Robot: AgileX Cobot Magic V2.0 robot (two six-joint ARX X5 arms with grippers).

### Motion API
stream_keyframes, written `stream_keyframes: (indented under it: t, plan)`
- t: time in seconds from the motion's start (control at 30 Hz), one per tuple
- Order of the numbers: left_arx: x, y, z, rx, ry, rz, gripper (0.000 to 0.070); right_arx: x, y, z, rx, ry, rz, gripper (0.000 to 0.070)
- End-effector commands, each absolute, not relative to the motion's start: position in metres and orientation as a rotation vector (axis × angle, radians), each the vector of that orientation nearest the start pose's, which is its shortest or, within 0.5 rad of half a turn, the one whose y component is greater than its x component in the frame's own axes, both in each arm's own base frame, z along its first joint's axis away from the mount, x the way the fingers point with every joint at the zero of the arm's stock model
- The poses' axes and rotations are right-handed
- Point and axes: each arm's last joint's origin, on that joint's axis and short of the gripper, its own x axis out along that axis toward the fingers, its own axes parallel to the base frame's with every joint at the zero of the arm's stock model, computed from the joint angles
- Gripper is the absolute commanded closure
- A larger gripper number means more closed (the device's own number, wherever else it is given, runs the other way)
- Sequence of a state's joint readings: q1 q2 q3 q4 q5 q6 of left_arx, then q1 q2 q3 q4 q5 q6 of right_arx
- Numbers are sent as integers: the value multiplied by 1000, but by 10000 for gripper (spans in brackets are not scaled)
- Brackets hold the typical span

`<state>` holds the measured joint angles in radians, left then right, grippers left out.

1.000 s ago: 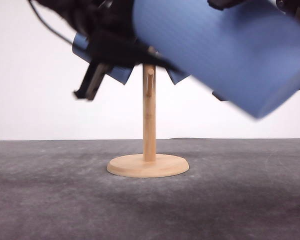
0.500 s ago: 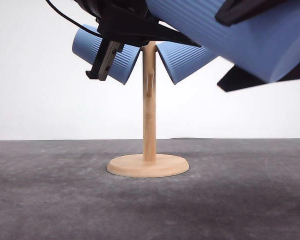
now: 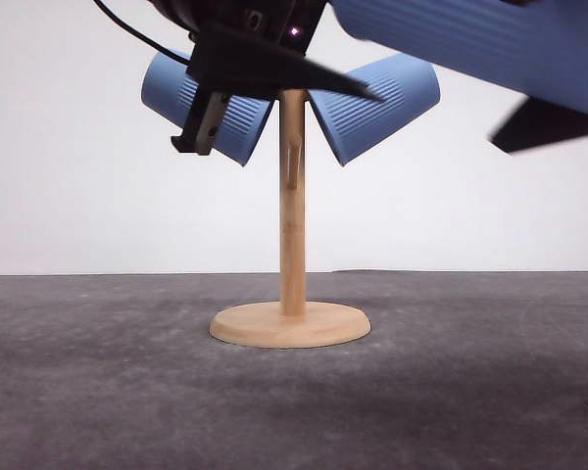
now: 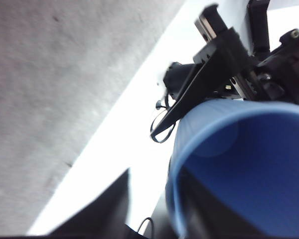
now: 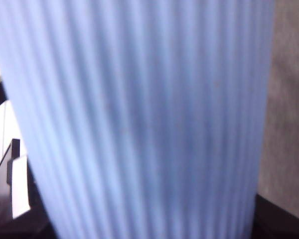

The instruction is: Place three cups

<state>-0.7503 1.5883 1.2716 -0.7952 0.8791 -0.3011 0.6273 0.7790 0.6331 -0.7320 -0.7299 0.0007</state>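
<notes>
third cup (image 3: pixel 490 44) — cut off top-right, blurred | right gripper's jaws — partly hidden behind it

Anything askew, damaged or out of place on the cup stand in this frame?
Nothing stands out. Two cups hang tilted on the wooden stand, which stands upright on the table. A third cup is in the air to the upper right.

We are seeing wooden stand (image 3: pixel 292 206) standing upright mid-table: slim post rising from round flat base (image 3: pixel 290 324), small peg (image 3: pixel 292 164) sticking out partway up post. Dark grey felt-like tabletop (image 3: pixel 98 382) spreading under it, also showing in left wrist view. Plain white wall (image 3: pixel 69 206) sitting behind.
</notes>
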Motion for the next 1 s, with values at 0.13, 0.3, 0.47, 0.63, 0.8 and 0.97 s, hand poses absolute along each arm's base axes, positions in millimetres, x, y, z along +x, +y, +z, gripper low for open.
stream_keyframes:
  t: [0.13,0.3,0.47,0.63,0.8,0.97]
  plan:
    - [229,-220,275,-301,1385,-1249,225,96,94,244,150,1070,1199,422]
    - [241,-204,279,-342,1363,-1258,224,93,94,246,348,1210,1190,422]
    - [241,-178,285,-318,1351,-1246,224,92,94,246,488,1324,1143,421]
    - [236,-140,298,-297,1315,-1222,225,94,92,240,654,1444,1090,421]
    - [231,-104,317,-315,1208,-1164,225,102,85,243,888,1533,1004,421]
    - [225,-78,334,-339,1104,-1098,225,123,85,242,1113,1632,902,421]
